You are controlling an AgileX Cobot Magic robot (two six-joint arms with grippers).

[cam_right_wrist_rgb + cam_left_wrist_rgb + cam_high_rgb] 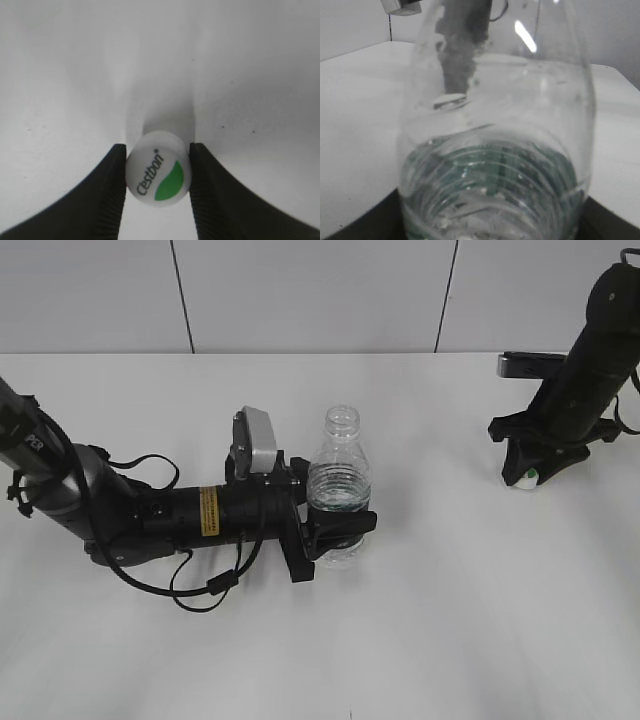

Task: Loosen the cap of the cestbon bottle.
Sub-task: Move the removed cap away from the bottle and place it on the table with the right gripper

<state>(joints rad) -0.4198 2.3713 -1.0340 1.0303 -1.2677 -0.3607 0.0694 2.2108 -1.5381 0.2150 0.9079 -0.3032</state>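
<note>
The cestbon bottle (340, 480), clear ribbed plastic, stands uncapped in my left gripper (338, 532); my right gripper (157, 175) pinches its small white, green-leafed cap (158, 175), best lowered flat onto the white table (450, 620).

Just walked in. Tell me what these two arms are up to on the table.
The left gripper is clamped around the lower body of the cestbon bottle, which stands upright with its neck open and some water inside. The cap is already off: the right gripper holds it between its fingers, far to the right and down near the white table. So the cap is fully removed from the bottle.
</note>
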